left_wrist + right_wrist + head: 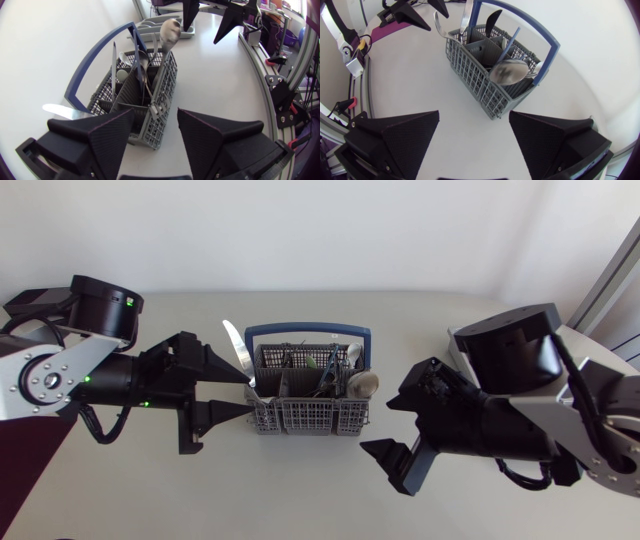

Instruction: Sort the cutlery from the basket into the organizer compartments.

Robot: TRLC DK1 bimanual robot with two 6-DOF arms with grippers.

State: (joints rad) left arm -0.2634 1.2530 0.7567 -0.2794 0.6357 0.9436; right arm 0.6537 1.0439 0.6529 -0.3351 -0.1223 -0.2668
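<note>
A grey cutlery basket (300, 416) with a blue handle (306, 331) stands mid-table, holding several pieces. A knife (234, 347) leans out at its left end and a large spoon (365, 384) sticks up at its right end. My left gripper (246, 394) is open at the basket's left end, one fingertip near the knife and the other by the wall. In the left wrist view the basket's corner (150, 131) lies just ahead between the open fingers (105, 137). My right gripper (377, 425) hangs open and empty right of the basket (480, 75), apart from it. The spoon (509, 71) faces it.
The grey organizer tray (159, 24) lies beyond the basket at the table's right side. In the head view it is mostly hidden under my right arm (520, 420). Bare tabletop lies in front of the basket.
</note>
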